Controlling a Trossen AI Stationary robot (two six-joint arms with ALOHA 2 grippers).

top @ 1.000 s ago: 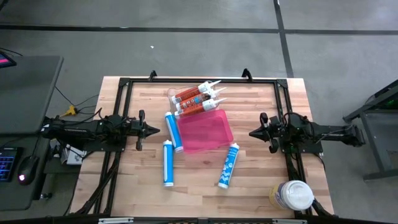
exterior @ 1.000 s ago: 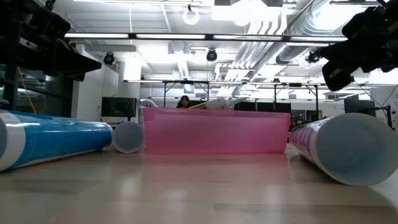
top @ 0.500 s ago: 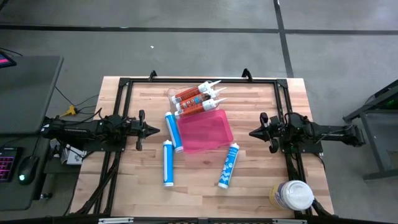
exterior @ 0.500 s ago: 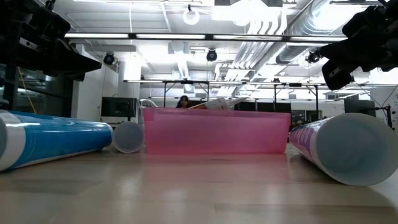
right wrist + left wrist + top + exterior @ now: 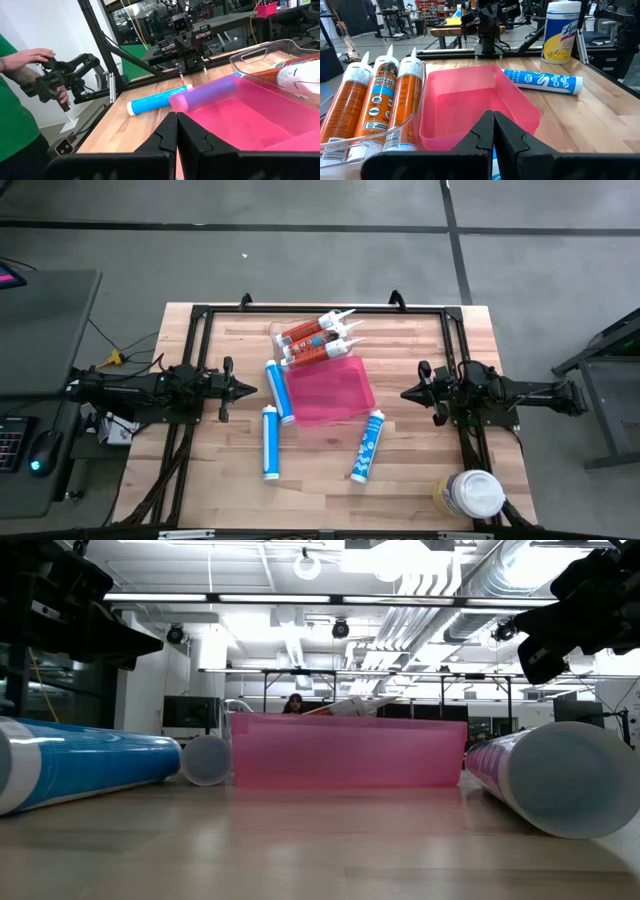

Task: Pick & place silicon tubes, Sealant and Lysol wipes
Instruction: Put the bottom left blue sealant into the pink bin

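Nothing is picked up yet: the left pincer and right pincer hang pressed together either side of the pink tray. Blue tubes lie beside it on the tabletop, the Lysol wipes at the near right corner; next, a pincer must spread over one tube

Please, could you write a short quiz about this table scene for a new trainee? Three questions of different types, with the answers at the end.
1. True or false: the pink tray has a tube lying inside it.
2. Multiple choice: where does the wipes canister stand? A) inside the tray; B) at the near right corner of the table; C) between the orange tubes.
3. Fill in: the left end effector and the right end effector both have their fingers ____.

Key: 1. False, the tray is empty. 2. B. 3. shut, holding nothing.
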